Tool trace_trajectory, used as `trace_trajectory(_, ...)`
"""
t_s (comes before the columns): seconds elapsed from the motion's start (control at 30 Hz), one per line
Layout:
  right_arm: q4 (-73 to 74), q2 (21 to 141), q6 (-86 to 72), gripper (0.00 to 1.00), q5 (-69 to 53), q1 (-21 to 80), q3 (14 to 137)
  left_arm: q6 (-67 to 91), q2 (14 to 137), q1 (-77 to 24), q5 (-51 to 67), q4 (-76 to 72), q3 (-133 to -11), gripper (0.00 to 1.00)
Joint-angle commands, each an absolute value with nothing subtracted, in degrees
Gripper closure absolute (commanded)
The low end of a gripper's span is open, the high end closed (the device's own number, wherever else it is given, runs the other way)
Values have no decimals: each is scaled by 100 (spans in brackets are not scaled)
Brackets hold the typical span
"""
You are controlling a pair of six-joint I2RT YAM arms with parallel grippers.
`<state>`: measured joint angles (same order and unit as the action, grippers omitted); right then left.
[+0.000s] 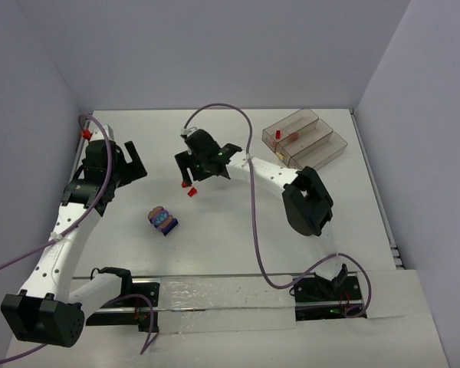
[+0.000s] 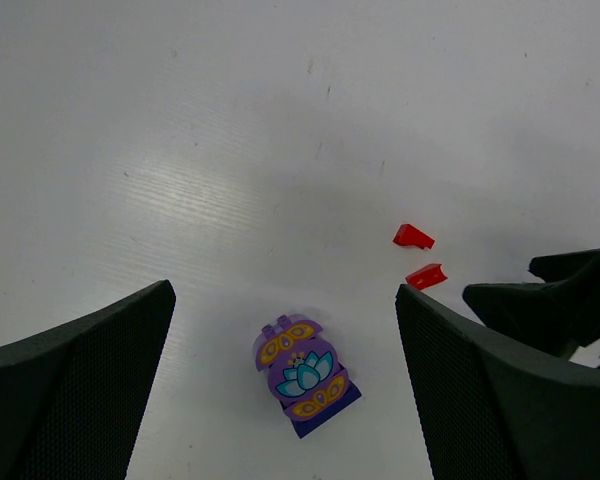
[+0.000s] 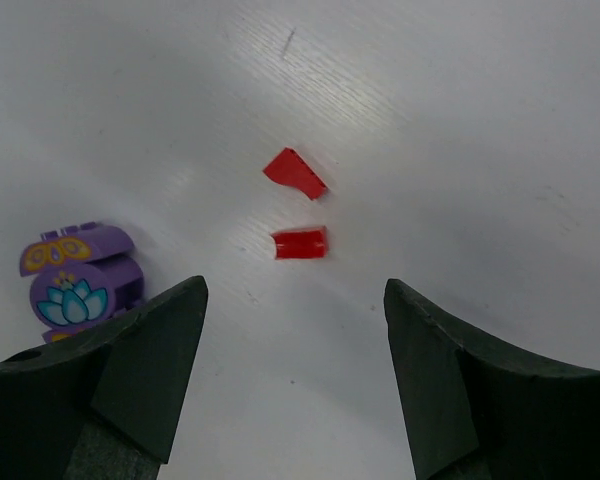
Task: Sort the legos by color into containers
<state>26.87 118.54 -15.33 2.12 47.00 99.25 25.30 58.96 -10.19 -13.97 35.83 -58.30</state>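
Two small red legos (image 3: 300,243) (image 3: 295,173) lie on the white table just ahead of my open, empty right gripper (image 3: 292,300); in the top view they lie under its tips (image 1: 189,191). A purple lego clump (image 2: 305,375) with a lotus print and a dark blue base lies on the table well away from my open, empty left gripper (image 2: 283,300), and shows in the top view (image 1: 162,221). The clear three-compartment tray (image 1: 322,152) stands at the back right with red legos (image 1: 293,138) in it. In the top view the left gripper (image 1: 136,164) is at the left and the right gripper (image 1: 193,175) at the centre.
Grey walls enclose the table on three sides. The right arm's elbow (image 1: 307,201) sits between the tray and the near edge. Purple cables (image 1: 254,222) loop over the table. The right gripper's fingers (image 2: 550,300) show at the right of the left wrist view.
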Motion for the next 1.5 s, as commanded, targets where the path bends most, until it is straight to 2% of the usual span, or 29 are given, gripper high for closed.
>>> trace_trajectory(0.0,3028,12227,-2828,20,729,4728,10447,2584,5871,-1059,-1336,3445,-5924,1)
trace_trajectory(0.27,3363,12884,-3989,19,1344,4887,10881,2592,5845,-1063,-1336,3437,-5889,1)
trace_trajectory(0.73,3780,13554,-4267,19,1624,5086,11482,2541,5766,-1071,-1389,3437,-5802,1)
trace_trajectory(1.47,3909,13009,-4278,21,2950,5283,10531,2602,5723,-1063,-1335,3427,-5757,1)
